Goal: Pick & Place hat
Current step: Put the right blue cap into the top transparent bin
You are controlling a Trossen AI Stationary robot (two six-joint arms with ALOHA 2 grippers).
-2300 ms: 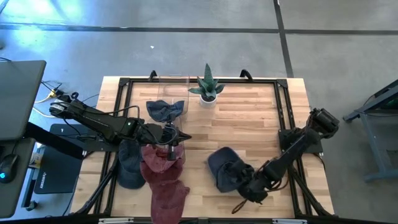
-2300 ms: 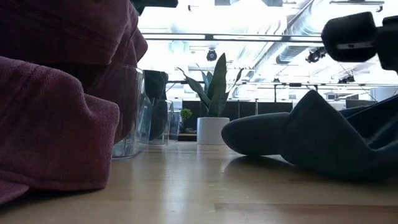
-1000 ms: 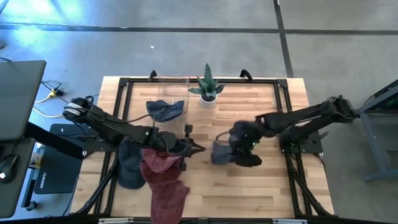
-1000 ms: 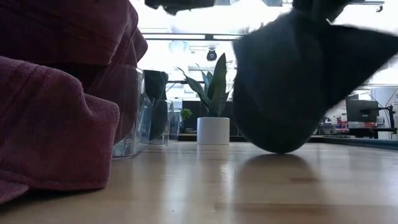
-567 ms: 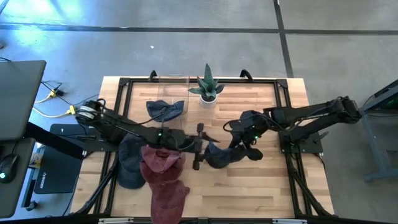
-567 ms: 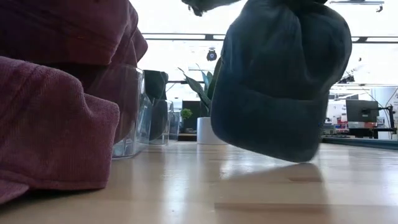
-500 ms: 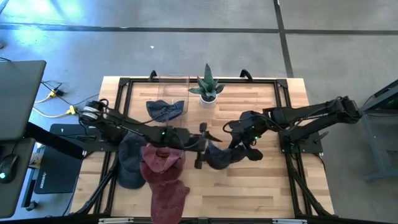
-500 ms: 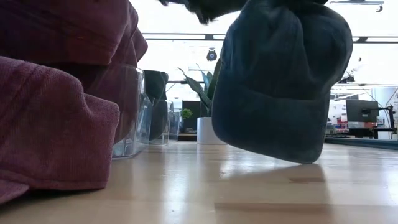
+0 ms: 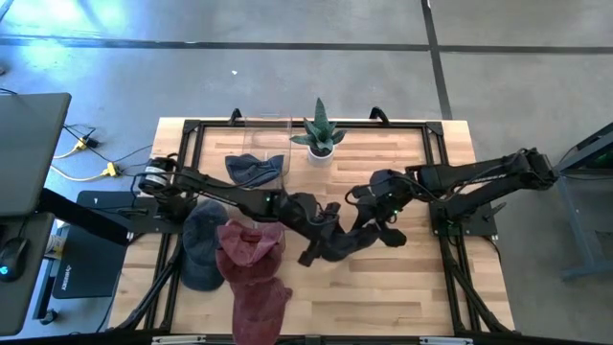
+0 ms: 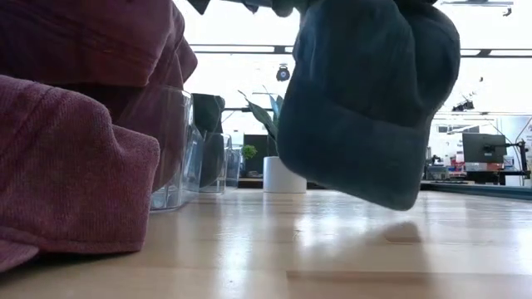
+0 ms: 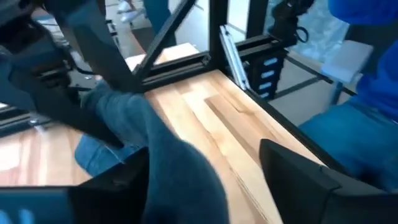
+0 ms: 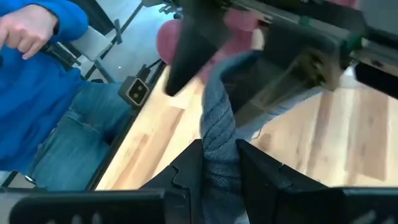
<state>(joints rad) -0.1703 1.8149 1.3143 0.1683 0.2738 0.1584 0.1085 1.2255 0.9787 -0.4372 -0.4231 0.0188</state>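
Mid-table, a hat (image 9: pixel 340 241) hangs above the wood between the two arms, the left gripper (image 9: pixel 321 235) on its left side and the right gripper (image 9: pixel 369 222) on its right. Left of it another hat (image 9: pixel 251 261) sits on a clear stand. A potted plant (image 9: pixel 319 134) stands at the table's (image 9: pixel 402 163) far edge, with a third hat (image 9: pixel 255 170) to its left.

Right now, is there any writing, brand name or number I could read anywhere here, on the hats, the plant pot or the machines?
None can be read.
Dark blue hat, held up between the two arms: no lettering shows.
Maroon hat: plain.
White plant pot: plain.
Screen in the room behind: too small to read.
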